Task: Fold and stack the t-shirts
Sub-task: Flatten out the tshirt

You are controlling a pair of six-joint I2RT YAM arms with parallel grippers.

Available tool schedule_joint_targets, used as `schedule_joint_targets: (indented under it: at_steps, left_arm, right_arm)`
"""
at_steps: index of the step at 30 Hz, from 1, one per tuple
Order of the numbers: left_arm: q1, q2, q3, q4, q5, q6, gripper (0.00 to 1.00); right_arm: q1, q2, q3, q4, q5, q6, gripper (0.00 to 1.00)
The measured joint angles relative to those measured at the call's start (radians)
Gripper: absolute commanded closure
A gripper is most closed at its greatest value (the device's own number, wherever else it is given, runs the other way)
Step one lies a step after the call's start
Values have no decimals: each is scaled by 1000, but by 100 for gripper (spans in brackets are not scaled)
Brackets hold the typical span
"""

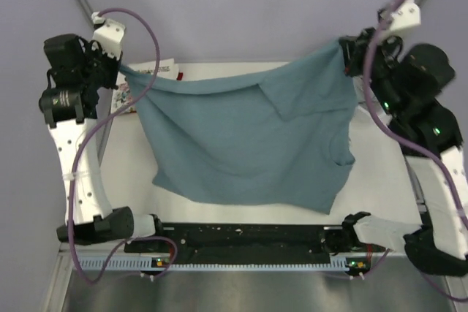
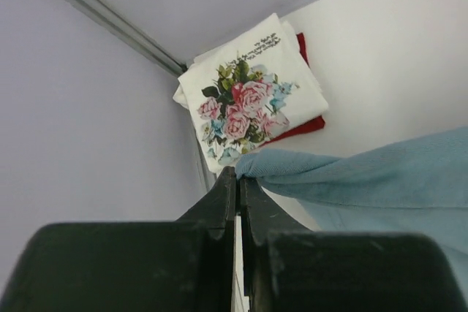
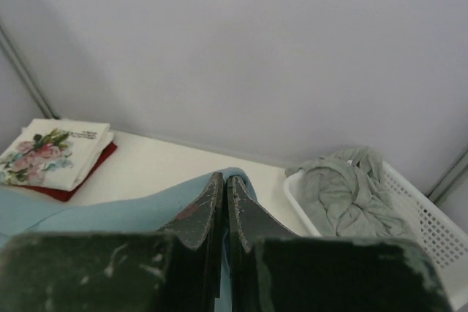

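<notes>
The teal-blue t-shirt hangs spread between my two raised grippers, its lower edge draped on the table. My left gripper is shut on its left corner, seen in the left wrist view with the teal cloth trailing right. My right gripper is shut on the right corner; in the right wrist view the cloth runs off to the left. The folded white floral shirt lies on the folded dark red shirt at the back left. The grey shirt lies crumpled in the basket.
The white lattice basket stands at the right, on the table's right side. The folded stack sits in the back left corner, partly hidden by the left arm. Grey walls close in behind. A black rail runs along the near edge.
</notes>
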Motion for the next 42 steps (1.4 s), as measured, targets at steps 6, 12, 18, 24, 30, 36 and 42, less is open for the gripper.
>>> schedule_joint_targets:
  at_steps: [6, 12, 18, 24, 30, 36, 42]
  left_arm:
    - [-33, 246, 99, 174, -146, -90, 100]
    - [-60, 373, 316, 315, -244, -158, 100]
    - [-60, 360, 396, 424, -271, -162, 100]
    - [-60, 243, 185, 447, -193, -127, 100]
    - [-57, 26, -282, 348, -95, -22, 100]
    - [-48, -177, -753, 175, -63, 94, 100]
    - [-29, -189, -1055, 57, -92, 171, 100]
  right_arm:
    - [-241, 376, 191, 85, -178, 95, 100]
    - [-341, 618, 539, 105, -282, 183, 100]
    - [-362, 586, 668, 159, -335, 206, 100]
    - [-383, 314, 307, 213, -394, 206, 100]
    - [-386, -66, -312, 193, -474, 287, 100]
    - [-386, -380, -791, 59, -541, 451, 100]
    - [-386, -640, -1142, -65, -604, 655, 100]
